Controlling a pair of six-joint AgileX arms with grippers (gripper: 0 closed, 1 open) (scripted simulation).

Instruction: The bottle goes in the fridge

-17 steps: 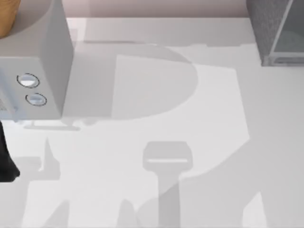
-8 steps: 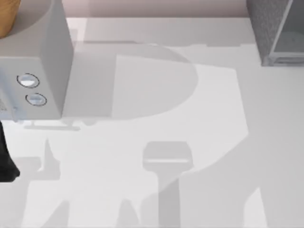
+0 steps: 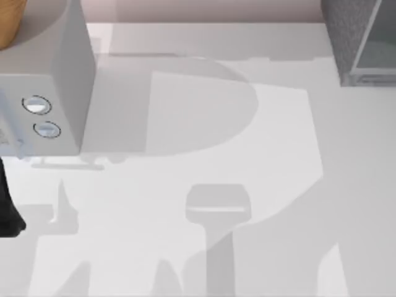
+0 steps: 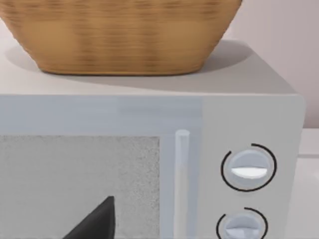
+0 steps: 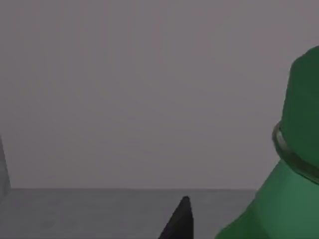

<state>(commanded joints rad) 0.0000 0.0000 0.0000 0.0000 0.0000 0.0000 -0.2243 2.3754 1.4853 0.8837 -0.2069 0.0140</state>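
No brand, label text or other writing can be read anywhere.

In the right wrist view the bottle (image 5: 294, 164) sits very close to the camera: a green cap above a pale ring and the sloping green shoulder. One dark fingertip (image 5: 178, 221) of the right gripper shows beside it against a plain grey backdrop. Whether the right fingers are closed on the bottle or merely next to it cannot be told.

In the left wrist view a single dark fingertip (image 4: 94, 224) of the left gripper points at the front of the light-grey box (image 4: 149, 164), which has a speckled window, an upright handle and two round dials (image 4: 248, 169). A woven basket (image 4: 119, 35) stands on top of the box. How far the left fingers are open cannot be told.

From above, the white counter (image 3: 204, 161) carries that box at about 9 to 10 o'clock, with a sliver of the basket at the 10 o'clock corner. The fridge (image 3: 362, 43) stands at about 1 to 2 o'clock, dark speckled with a pale glassy panel. A dark part of the left arm (image 3: 7, 207) is at the 9 o'clock edge.
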